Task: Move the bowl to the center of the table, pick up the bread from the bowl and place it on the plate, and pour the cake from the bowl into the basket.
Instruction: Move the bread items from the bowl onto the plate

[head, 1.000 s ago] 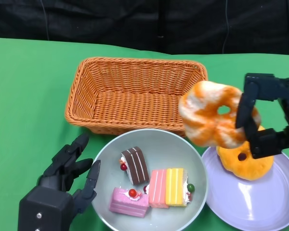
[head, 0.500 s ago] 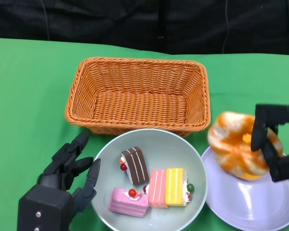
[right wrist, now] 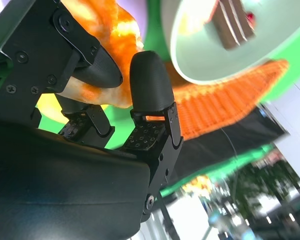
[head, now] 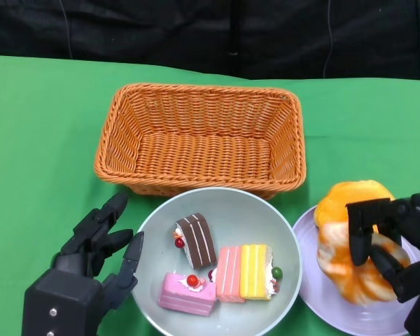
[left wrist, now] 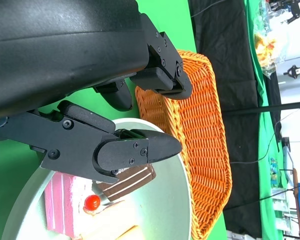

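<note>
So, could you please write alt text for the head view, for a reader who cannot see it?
The robot's right hand holds a ring-shaped bread on a lilac plate, against another orange bread. Beside it a pale bowl holds four cake slices, an empty wicker basket sits behind, and the left hand rests open beside the bowl.

You see a green worktop (head: pixel 42 126), an orange woven basket (head: pixel 199 136), a pale green bowl (head: pixel 238 210), a brown cake with white stripes (head: pixel 197 241), a pink cake (head: pixel 187 294), and orange-and-white swirly bread (head: pixel 353 262) on a light purple plate (head: pixel 336 311).
</note>
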Available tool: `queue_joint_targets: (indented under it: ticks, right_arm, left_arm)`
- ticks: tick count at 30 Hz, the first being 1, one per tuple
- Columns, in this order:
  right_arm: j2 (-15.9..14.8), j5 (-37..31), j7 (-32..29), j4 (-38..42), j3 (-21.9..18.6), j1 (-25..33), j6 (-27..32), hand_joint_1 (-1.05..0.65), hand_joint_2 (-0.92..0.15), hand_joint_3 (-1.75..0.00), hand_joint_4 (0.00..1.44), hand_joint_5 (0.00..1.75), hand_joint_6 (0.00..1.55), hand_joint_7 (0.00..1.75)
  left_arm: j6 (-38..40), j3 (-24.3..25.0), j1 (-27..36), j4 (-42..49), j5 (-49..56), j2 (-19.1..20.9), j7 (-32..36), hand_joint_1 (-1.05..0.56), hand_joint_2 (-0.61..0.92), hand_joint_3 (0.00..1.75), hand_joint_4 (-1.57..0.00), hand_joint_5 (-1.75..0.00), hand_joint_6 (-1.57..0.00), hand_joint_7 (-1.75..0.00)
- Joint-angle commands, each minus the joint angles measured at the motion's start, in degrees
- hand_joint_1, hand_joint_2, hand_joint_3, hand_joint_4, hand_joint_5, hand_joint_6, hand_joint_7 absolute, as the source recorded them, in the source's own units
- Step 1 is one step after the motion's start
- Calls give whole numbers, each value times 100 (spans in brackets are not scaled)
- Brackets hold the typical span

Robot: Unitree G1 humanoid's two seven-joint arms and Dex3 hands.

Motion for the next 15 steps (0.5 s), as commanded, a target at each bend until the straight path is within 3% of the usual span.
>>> queue_joint_targets:
  ticks: [1,3,4,5,6,9,15]
  right_arm:
    - [-129,70,138,-59,5,11,222,9,-26,-134,95,144,88,111]
    - [-239,-72,310,-140,62,6,496,0,-45,-92,81,100,78,54]
    - [-330,-198,387,-177,103,-7,578,-11,-63,-60,72,72,68,32]
    - [-393,-284,438,-208,132,-15,638,-22,-80,-28,68,46,60,14]
    - [-498,-420,493,-239,174,-34,660,-26,-86,-17,67,37,57,8]
    - [-693,-750,561,-349,262,-61,767,-46,-91,-10,52,20,41,1]
    - [-772,-1294,589,-764,312,16,1273,-61,-92,-14,34,9,24,0]
  left_arm:
    - [67,26,32,-58,-25,51,-34,-51,92,52,-18,-96,-53,-2]
    - [77,25,33,-56,-34,58,-48,-51,92,52,-18,-96,-53,-2]
    - [76,26,32,-53,-35,65,-54,-51,92,52,-18,-96,-53,-2]
    - [75,26,32,-52,-35,68,-57,-51,92,52,-17,-96,-53,-2]
    - [85,27,31,-59,-33,63,-53,-51,92,52,-17,-96,-53,-2]
    - [88,33,27,-56,-35,61,-52,-51,92,52,-17,-96,-53,-2]
    - [80,33,26,-49,-37,56,-51,-51,92,51,-17,-97,-53,-2]
